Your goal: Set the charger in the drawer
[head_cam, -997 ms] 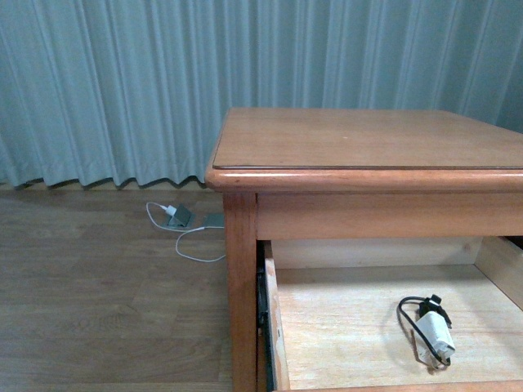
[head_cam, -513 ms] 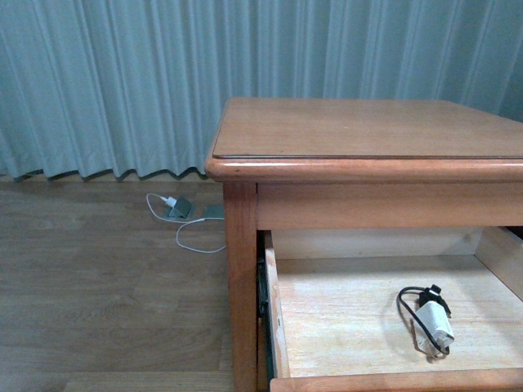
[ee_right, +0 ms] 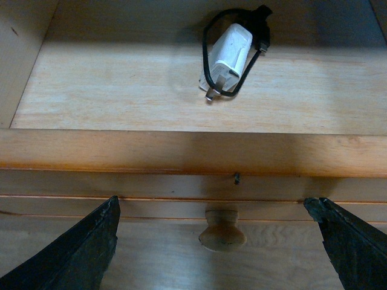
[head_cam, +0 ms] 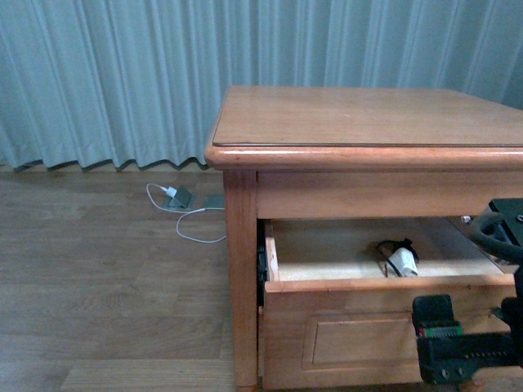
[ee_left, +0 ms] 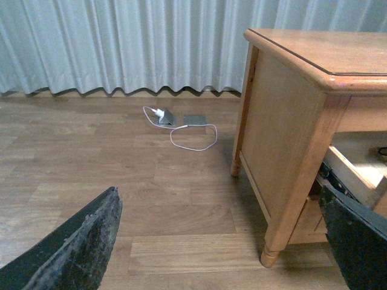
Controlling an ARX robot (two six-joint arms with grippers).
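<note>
The right pincer hangs in front of the drawer, its fingers spread wide to either side of the knob and touching nothing. Past the drawer's front edge, the charger lies on the pale wood floor inside, black cable looped around it, prongs toward the front. The drawer stands partly pulled out of the bench. The left pincer is likewise spread wide and empty, off the bench's left corner. On the floor by the curtain lies a white-cabled plug.
</note>
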